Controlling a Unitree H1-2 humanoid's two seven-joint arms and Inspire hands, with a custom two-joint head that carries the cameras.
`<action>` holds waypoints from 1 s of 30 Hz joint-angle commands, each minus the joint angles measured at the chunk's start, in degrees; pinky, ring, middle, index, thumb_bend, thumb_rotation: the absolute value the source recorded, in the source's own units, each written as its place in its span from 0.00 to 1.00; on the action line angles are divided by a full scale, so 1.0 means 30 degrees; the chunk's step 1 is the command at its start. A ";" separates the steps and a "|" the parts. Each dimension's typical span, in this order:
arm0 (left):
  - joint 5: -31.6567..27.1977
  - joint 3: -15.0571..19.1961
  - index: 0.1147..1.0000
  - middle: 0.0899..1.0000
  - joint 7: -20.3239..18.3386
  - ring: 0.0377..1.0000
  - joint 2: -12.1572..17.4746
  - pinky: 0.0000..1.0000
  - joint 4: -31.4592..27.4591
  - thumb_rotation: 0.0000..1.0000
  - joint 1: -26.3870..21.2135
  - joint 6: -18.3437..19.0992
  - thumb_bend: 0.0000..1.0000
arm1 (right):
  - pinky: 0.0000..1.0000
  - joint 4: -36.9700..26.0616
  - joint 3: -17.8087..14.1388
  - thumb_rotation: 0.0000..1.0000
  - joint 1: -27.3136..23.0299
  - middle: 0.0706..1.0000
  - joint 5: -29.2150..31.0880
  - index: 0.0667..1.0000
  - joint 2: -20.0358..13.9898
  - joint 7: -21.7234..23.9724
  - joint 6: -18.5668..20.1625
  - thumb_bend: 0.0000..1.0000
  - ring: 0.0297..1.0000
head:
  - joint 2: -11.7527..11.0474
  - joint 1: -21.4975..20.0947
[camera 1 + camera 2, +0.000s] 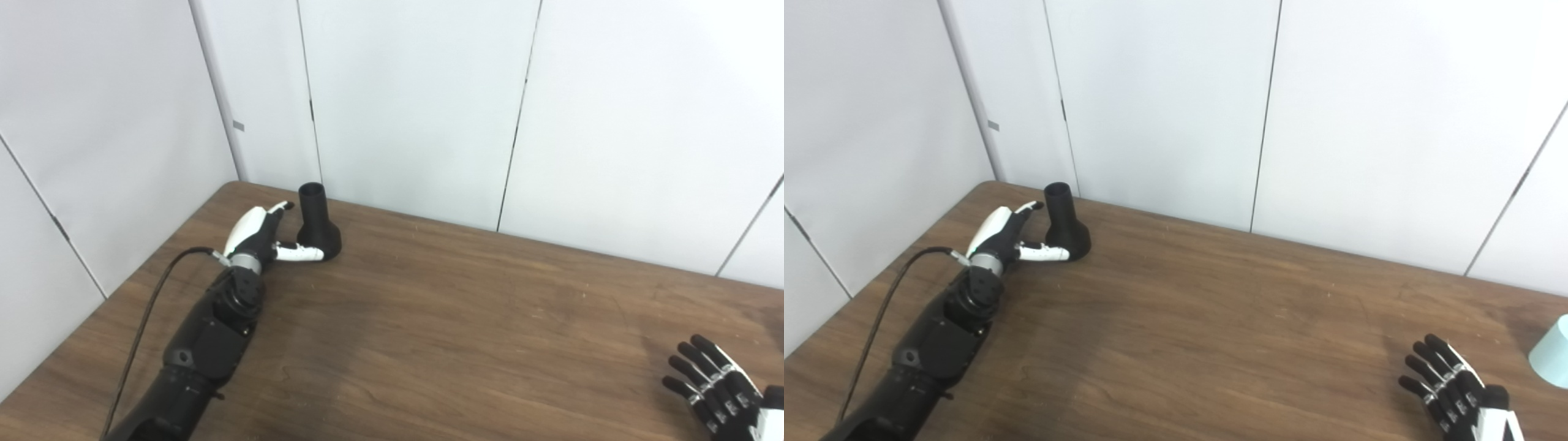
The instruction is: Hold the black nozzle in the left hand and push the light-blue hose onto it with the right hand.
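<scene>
Far on the left, my left hand [260,236] is spread beside the black nozzle [317,222], not yet holding it. Near right, my right hand [1454,386] waits spread, the blue hose [1552,352] untouched.

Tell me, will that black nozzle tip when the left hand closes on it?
Probably not easily: the black nozzle stands on its wide flared base. A push high on its narrow neck could tip it. It looks rigid. The open left hand flanks it.

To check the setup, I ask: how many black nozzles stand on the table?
1. The black nozzle stands upright near the table's far left corner, beside the open left hand. More may lie outside the views.
</scene>
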 commanded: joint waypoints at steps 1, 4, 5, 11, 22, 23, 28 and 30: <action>0.0245 -0.0012 0.85 0.95 0.0555 1.00 0.0259 1.00 -0.0233 0.32 -0.1067 -0.0582 0.99 | 0.73 0.0618 -0.0037 1.00 0.0653 0.82 -0.0096 0.81 -0.0056 0.0005 -0.0164 0.61 0.82 | 0.0025 0.0014; 0.0417 -0.0325 0.84 0.93 0.0559 1.00 0.0148 1.00 -0.0047 0.32 -0.1210 -0.0706 0.99 | 0.73 0.0611 -0.0020 1.00 0.0652 0.82 -0.0124 0.82 -0.0091 0.0043 -0.0239 0.61 0.82 | 0.0077 0.0044; 0.0461 -0.0423 0.85 0.93 0.0555 1.00 0.0135 1.00 -0.0004 0.33 -0.1236 -0.0716 0.99 | 0.73 0.0610 -0.0011 1.00 0.0658 0.82 -0.0129 0.82 -0.0092 0.0053 -0.0259 0.61 0.82 | 0.0077 0.0044; 0.0925 -0.1170 0.85 0.92 0.0293 1.00 0.0254 1.00 0.0298 0.32 -0.1414 -0.0447 0.98 | 0.74 0.0600 0.0075 1.00 0.0693 0.82 -0.0143 0.82 -0.0128 0.0127 -0.0307 0.61 0.81 | 0.0112 0.0017; 0.1178 -0.1553 0.85 0.92 0.0136 0.98 0.0340 1.00 0.1115 0.31 -0.1770 -0.0141 0.98 | 0.73 0.0309 0.0172 1.00 0.0713 0.80 -0.0501 0.82 -0.0383 0.0104 -0.0144 0.61 0.80 | 0.0197 0.0061; 0.1251 -0.1598 0.85 0.92 0.0163 0.98 0.0385 1.00 0.1277 0.31 -0.1822 -0.0132 0.97 | 0.73 0.0336 0.0223 1.00 0.0693 0.79 -0.0599 0.81 -0.0326 0.0056 -0.0130 0.61 0.80 | 0.0197 0.0061; 0.1578 -0.1739 0.86 0.91 0.0222 0.98 0.0604 1.00 0.2142 0.29 -0.2154 -0.0099 0.95 | 0.73 0.0244 0.0475 1.00 0.0656 0.75 -0.0821 0.79 -0.0088 0.0027 -0.0061 0.62 0.77 | 0.0137 -0.0021; 0.1751 -0.1829 0.86 0.91 0.0245 0.97 0.0665 1.00 0.2272 0.28 -0.2273 0.0001 0.93 | 0.73 0.0146 0.0519 1.00 0.0654 0.74 -0.0766 0.78 -0.0031 0.0044 -0.0030 0.63 0.77 | 0.0130 0.0005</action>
